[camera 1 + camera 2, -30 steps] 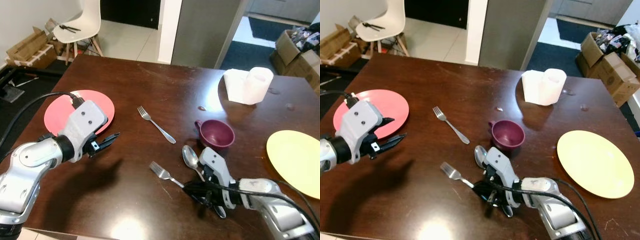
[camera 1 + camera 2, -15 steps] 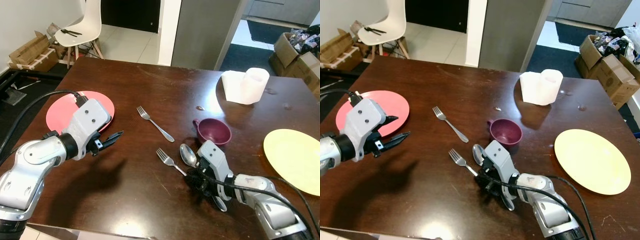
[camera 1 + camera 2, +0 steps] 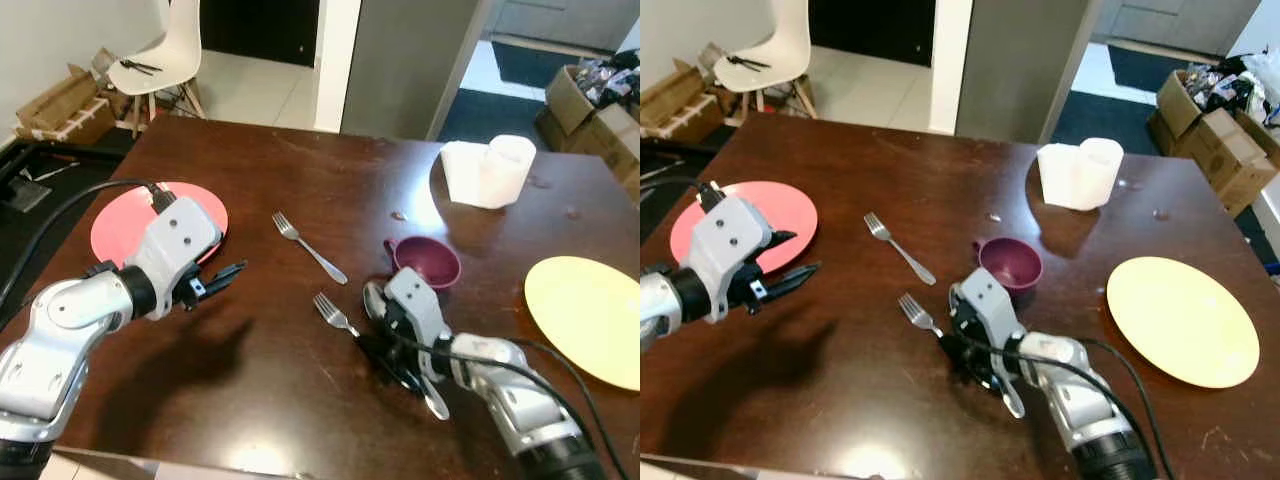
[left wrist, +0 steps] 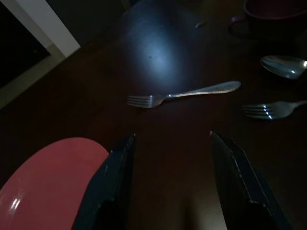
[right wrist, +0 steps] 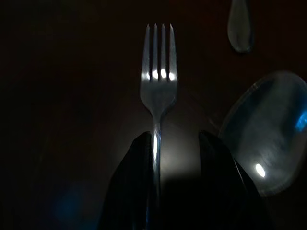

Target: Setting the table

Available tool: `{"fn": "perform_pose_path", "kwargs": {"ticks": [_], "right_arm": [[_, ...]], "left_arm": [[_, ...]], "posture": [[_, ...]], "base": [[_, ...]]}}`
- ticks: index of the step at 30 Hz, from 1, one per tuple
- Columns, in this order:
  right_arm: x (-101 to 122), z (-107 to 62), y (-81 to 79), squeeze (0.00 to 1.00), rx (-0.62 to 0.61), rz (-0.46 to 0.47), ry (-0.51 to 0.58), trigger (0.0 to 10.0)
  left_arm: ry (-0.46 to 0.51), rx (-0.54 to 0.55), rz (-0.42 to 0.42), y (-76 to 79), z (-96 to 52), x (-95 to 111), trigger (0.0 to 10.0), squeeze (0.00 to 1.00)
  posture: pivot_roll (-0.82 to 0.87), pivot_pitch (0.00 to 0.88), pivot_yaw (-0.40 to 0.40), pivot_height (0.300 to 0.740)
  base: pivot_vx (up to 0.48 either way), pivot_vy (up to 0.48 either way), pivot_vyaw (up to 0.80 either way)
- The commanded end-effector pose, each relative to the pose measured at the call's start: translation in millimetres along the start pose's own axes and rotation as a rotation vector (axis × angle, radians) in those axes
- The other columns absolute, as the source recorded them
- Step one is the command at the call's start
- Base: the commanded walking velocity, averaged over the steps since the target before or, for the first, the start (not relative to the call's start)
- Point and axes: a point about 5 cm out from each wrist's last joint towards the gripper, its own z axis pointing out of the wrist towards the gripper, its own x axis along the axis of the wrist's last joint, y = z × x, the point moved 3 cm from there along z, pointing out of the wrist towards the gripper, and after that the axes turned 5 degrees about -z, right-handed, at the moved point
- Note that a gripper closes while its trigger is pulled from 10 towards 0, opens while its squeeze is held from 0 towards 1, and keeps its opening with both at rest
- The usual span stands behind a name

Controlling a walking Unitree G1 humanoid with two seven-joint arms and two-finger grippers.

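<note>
I see the near fork [image 5: 158, 91] lying flat on the dark wood table [image 3: 300, 160], tines pointing toward 10 o'clock in the head views, its handle running in between the two black fingers of the right gripper [image 3: 372, 347]. In the right wrist view the fingers [image 5: 132, 187] sit on either side of the handle with a wide gap on one side, so they are not clamped on it but only straddling it. Touching or just beside the gripper at 1 o'clock lies a spoon [image 5: 268, 134], bowl up, its handle passing under the right arm. A purple cup [image 3: 1011, 265] stands upright just past the spoon at 12 o'clock from the gripper, handle toward the robot's left. A second fork [image 3: 310, 247] lies at 11 o'clock from the near fork, apart from it, tines toward the far left corner. The left gripper [image 3: 222, 277] hovers above the table at 9 o'clock from the forks, fingers [image 4: 117, 177] spread apart and holding nothing, pointed toward the second fork. A red plate [image 3: 790, 205] lies just behind it at the left edge. A yellow plate [image 3: 1180, 320] lies at 3 o'clock near the right edge, well apart from the cup. A roll of white paper towel stands at 1 o'clock toward the far side. Beyond the table, a white chair [image 3: 160, 55] and cardboard boxes [image 3: 60, 100] are on the floor.
</note>
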Motion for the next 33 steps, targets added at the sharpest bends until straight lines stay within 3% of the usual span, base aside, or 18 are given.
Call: {"fn": "perform_pose_path", "kwargs": {"ticks": [1, 6, 8, 9, 10, 13, 15, 16, 27, 30, 32, 33], "right_arm": [[-14, 3.5, -4.3, 0.0, 0.019, 0.047, -0.025, 10.0], [-22, 6.9, -15.7, 0.0, 0.055, 0.025, -0.018, 10.0], [-29, 7.5, -24.6, 0.0, 0.07, 0.024, -0.018, 9.5], [-31, 7.8, -26.3, 0.0, 0.072, 0.025, -0.018, 8.3], [-36, 8.4, -30.5, 0.0, 0.078, 0.018, -0.033, 5.0], [-57, 10.1, -43.8, 0.0, 0.083, 0.003, -0.08, 1.6], [-61, 10.1, -45.4, 0.0, 0.078, 0.011, -0.086, 1.3], [-65, 10.1, -46.4, 0.0, 0.07, 0.011, -0.092, 0.0], [-84, 7.5, -52.0, 0.0, 0.047, 0.117, -0.062, 0.0], [-79, 5.8, -48.3, 0.0, 0.031, 0.15, -0.008, 0.0], [-53, 4.2, -39.0, 0.0, -0.003, 0.198, 0.138, 0.0], [-53, 4.2, -39.0, 0.0, -0.003, 0.198, 0.138, 0.0]], "left_arm": [[-0.013, -0.02, -0.004, 3.5, 0.5, -3, 10.0, 0.0], [-0.015, -0.016, -0.003, 3.2, -0.9, -2, 10.0, 0.0], [-0.016, -0.014, -0.005, 3.4, -1.5, -3, 10.0, 0.0], [-0.016, -0.014, -0.005, 3.5, -1.6, -3, 10.0, 0.0], [-0.016, -0.015, -0.007, 4.1, -1.5, -3, 10.0, 0.0], [-0.014, -0.019, -0.009, 5.0, -0.6, -2, 10.0, 0.0], [-0.013, -0.018, -0.009, 4.7, -0.4, -2, 10.0, 0.0], [-0.013, -0.018, -0.009, 4.4, -0.2, -2, 10.0, 0.0], [-0.009, -0.019, -0.008, 3.5, 0.7, -2, 10.0, 0.0], [-0.008, -0.019, -0.008, 3.5, 0.9, -2, 10.0, 0.0], [-0.005, -0.016, -0.008, 3.3, 1.3, -2, 10.0, 0.0], [-0.005, -0.016, -0.008, 3.3, 1.3, -2, 10.0, 0.0]], "posture": [[0.04, 0.089, 0.046, 0.74], [0.04, 0.091, 0.04, 0.74], [0.04, 0.091, 0.041, 0.74], [0.04, 0.091, 0.041, 0.74], [0.04, 0.092, 0.041, 0.74], [0.04, 0.092, 0.041, 0.74], [0.04, 0.091, 0.042, 0.74], [0.04, 0.091, 0.042, 0.74], [0.04, 0.077, 0.046, 0.74], [0.04, 0.075, 0.045, 0.74], [0.03, 0.074, 0.046, 0.74], [0.03, 0.074, 0.046, 0.74]], "base": [[0.0, 0.0, 0.0], [0.0, 0.0, 0.0], [0.0, 0.0, 0.0], [0.0, 0.0, 0.0], [0.0, 0.0, 0.0], [0.0, 0.0, 0.0], [0.0, 0.0, 0.0], [0.0, 0.0, 0.0], [0.0, 0.0, 0.0], [0.0, 0.0, 0.0], [0.0, 0.0, 0.0], [0.0, 0.0, 0.0]]}}
